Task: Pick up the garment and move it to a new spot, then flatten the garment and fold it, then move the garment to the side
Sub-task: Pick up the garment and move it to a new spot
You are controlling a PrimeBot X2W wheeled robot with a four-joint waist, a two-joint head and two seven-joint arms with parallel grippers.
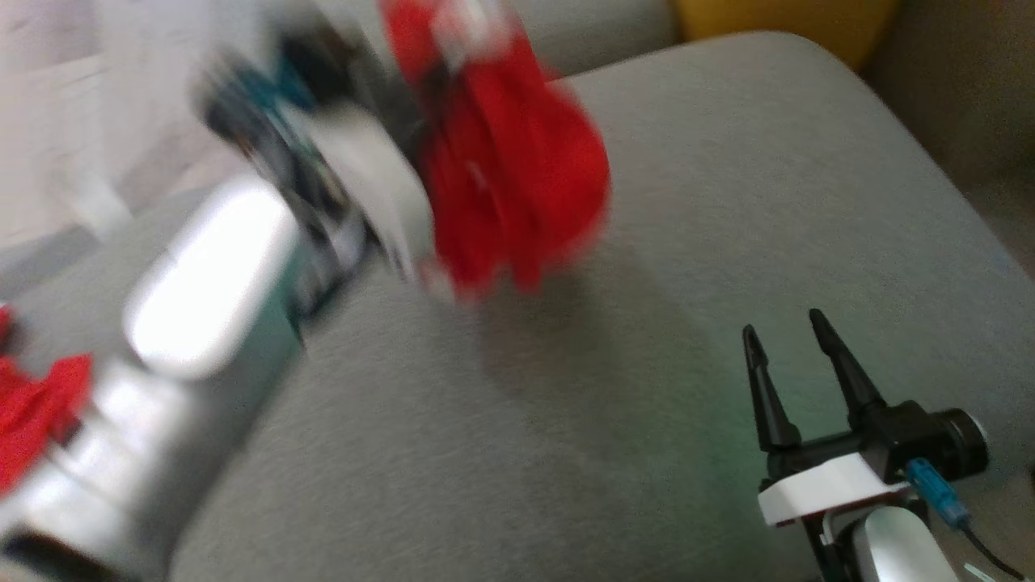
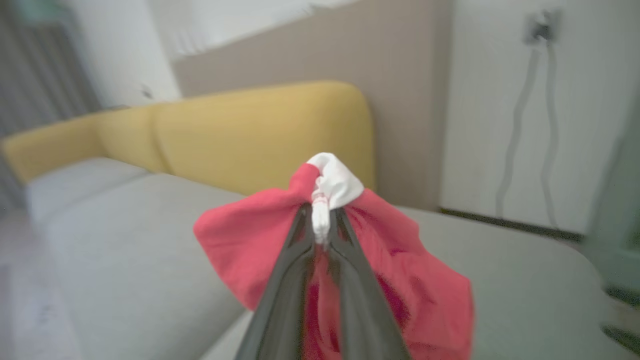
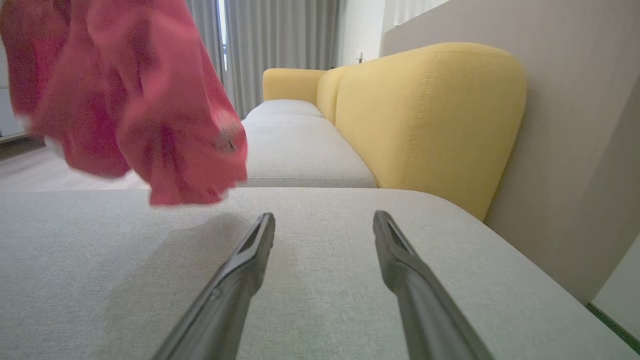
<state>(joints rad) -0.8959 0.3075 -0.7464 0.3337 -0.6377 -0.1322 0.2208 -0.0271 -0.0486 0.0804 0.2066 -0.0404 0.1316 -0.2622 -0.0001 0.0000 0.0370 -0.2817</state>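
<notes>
One limp, light red garment (image 1: 517, 178) hangs from the left pincer (image 2: 320, 216), clenched on its white trim (image 2: 339, 184). Right pincer (image 1: 783, 322), released, should take the hanging lower edge (image 3: 185, 197).

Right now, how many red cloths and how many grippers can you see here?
Red cloths: 2, the garment hanging from the left gripper and a red cloth at the head view's left edge.
Grippers: 2, the left shut, the right gripper open.
Total: 4
</notes>
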